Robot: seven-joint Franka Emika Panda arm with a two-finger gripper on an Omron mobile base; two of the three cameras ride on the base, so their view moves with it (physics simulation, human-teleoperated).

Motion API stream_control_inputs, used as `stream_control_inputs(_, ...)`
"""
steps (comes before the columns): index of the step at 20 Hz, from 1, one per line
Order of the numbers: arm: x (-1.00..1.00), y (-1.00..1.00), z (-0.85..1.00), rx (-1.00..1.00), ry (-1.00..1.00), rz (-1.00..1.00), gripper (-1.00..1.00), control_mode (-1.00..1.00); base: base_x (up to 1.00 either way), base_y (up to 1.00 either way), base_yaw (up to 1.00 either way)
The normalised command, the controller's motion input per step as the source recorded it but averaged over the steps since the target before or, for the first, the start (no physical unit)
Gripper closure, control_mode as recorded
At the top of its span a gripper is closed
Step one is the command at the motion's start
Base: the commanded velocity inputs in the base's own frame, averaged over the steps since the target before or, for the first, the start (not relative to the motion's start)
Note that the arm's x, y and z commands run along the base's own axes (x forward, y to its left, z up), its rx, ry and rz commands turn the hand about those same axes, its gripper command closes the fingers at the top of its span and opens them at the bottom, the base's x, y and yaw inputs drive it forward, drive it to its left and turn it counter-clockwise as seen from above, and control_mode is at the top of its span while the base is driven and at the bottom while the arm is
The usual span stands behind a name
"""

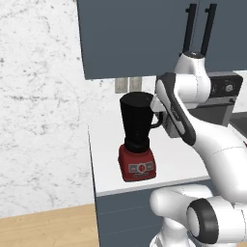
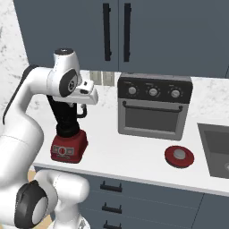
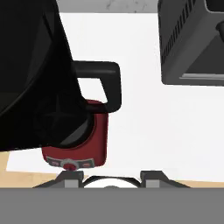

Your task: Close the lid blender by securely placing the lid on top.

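One blender [image 2: 67, 132], black jar open-topped on a red base, stands near the counter's [image 2: 129, 156] front edge, close to its left end. One lid [image 2: 179, 155], red with a grey cap, lies flat at 3 o'clock of the blender, well apart, in front of the toaster oven [image 2: 154, 107] and just left of the sink [image 2: 217, 150]. Bare counter runs between them. Gripper [image 3: 111, 175] hangs above the jar handle, fingers parted, holding nothing. No legible writing on dial panel or oven.
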Motion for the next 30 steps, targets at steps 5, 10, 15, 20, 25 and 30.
stream_control_inputs(5,-0.23,-0.20,-0.03,0.01,-0.03,-0.01,-1.00,-1.00,0.00,0.00,0.00)
stream_control_inputs(10,-0.45,-0.58,-0.20,0.06,-0.04,0.00,-1.00,-1.00,0.00,0.00,0.00)
stream_control_inputs(15,-0.37,-0.54,-0.30,0.03,-0.05,0.00,-1.00,-1.00,0.00,0.00,0.00)
stream_control_inputs(20,-0.14,-0.59,-0.29,0.00,0.00,0.00,-1.00,-1.00,0.00,0.00,0.00)
stream_control_inputs(25,-0.06,-0.75,-0.36,0.00,0.00,0.00,-1.00,-1.00,0.00,0.00,0.00)
stream_control_inputs(30,0.00,-0.65,-0.18,0.00,0.00,0.00,-1.00,-1.00,0.00,0.00,0.00)
